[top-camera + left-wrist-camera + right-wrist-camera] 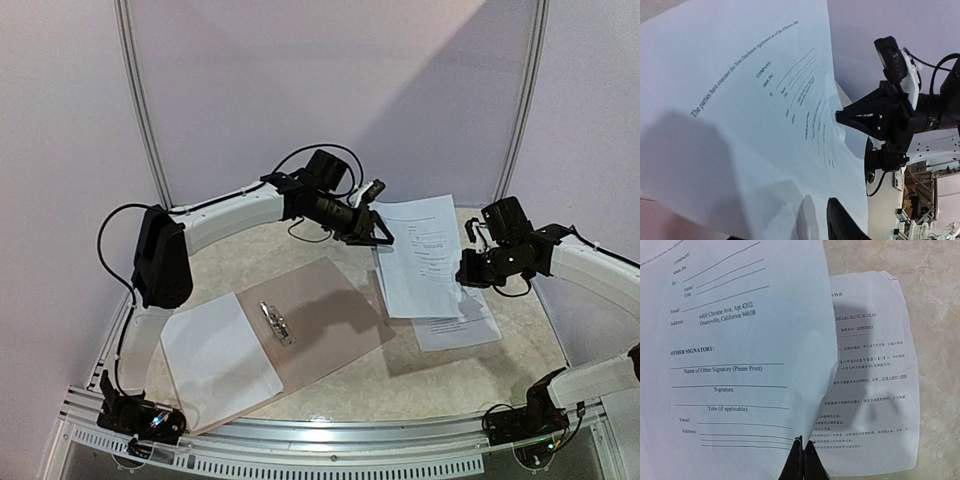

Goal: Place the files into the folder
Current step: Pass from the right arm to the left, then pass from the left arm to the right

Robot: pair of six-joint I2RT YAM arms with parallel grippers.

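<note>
The brown folder [330,310] lies open at centre-left, its metal clip [275,322] in the middle and one white sheet [215,360] on its left half. A printed sheet [418,255] is held up off the table at the right. My right gripper [468,272] is shut on its right edge, as the right wrist view [803,442] shows. My left gripper [378,232] is at the sheet's left edge. One finger [840,225] lies in front of the paper [740,100] and the other is hidden behind it, the jaws apart. Another printed sheet [460,328] lies flat beneath.
The curved table edge and metal rail [330,435] run along the front, with both arm bases at its ends. A white backdrop with thin poles [150,120] stands behind. Black cables hang off both arms.
</note>
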